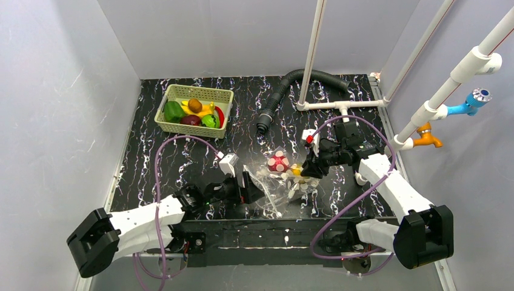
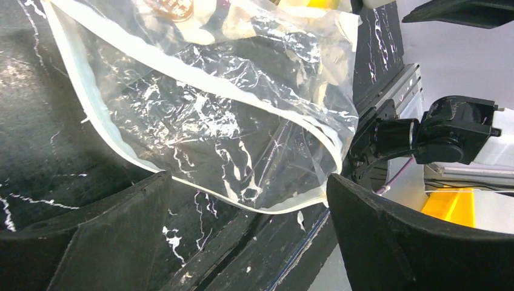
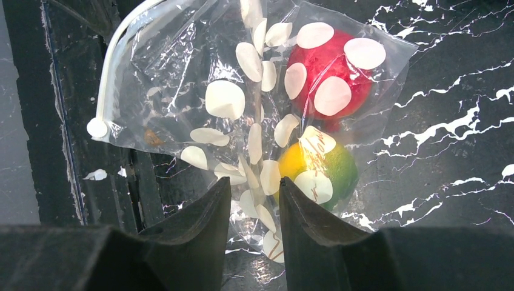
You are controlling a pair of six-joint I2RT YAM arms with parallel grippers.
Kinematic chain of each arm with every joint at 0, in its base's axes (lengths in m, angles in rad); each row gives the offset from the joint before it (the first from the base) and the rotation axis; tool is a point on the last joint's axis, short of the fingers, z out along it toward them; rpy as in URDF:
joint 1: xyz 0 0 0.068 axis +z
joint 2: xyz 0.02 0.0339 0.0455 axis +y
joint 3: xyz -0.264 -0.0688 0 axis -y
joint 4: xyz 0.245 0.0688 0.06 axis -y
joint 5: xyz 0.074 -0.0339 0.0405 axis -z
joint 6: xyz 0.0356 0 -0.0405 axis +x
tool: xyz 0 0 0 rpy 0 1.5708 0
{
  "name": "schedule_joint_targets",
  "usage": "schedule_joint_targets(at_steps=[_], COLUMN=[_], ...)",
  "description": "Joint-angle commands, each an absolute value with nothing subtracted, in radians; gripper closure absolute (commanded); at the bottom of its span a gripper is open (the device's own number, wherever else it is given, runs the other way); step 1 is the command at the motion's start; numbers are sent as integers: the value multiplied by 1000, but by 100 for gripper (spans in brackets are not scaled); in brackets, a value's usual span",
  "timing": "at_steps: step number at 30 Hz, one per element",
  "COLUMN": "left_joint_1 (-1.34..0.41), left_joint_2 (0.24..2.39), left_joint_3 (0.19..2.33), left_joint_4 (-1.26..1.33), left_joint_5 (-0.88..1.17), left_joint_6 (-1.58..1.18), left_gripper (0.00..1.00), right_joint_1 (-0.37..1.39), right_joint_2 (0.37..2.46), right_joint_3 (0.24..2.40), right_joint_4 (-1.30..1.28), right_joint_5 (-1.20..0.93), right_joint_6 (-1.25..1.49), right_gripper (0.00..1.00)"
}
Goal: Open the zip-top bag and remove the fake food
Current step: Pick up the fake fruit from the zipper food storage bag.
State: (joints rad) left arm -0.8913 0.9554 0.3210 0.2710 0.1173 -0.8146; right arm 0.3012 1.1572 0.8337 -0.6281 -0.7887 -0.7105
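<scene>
Status: partly complete. Zip-top bag (image 1: 285, 182) lies well apart from the basket (image 1: 166, 124), nearer the arms and to its right; its mouth appears parted. Several fake food pieces (image 1: 194, 106) sit in the basket. A red piece (image 3: 330, 73) and a yellow-green piece (image 3: 339, 167) are inside the bag, removal outstanding. Left gripper (image 1: 254, 189), on the bag's basket side, gapes wide, grasping nothing. Right gripper (image 3: 254, 185), on the side away from the basket, straddles bunched film; whether it pinches cannot be told.

Clear, white-spotted zip-top bag (image 3: 224, 100)
</scene>
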Motion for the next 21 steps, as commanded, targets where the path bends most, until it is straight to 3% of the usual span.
schedule_joint_targets(at_steps=[1, 10, 18, 21], left_joint_1=[-930, -972, -974, -975], left_joint_2=[1000, 1066, 914, 898], left_joint_3=[304, 293, 261, 264], left_joint_4=[380, 471, 364, 333], left_joint_5=[50, 14, -67, -48], left_joint_6=[-810, -839, -852, -867], left_gripper=[3, 7, 9, 14], right_joint_1=[296, 295, 290, 289], right_joint_2=[1143, 1144, 1143, 1143], right_joint_3=[838, 837, 835, 835], right_joint_4=[-627, -627, -616, -605], right_joint_5=[-810, -807, -794, -785], right_joint_6=[-718, -719, -711, -702], right_gripper=[58, 58, 58, 58])
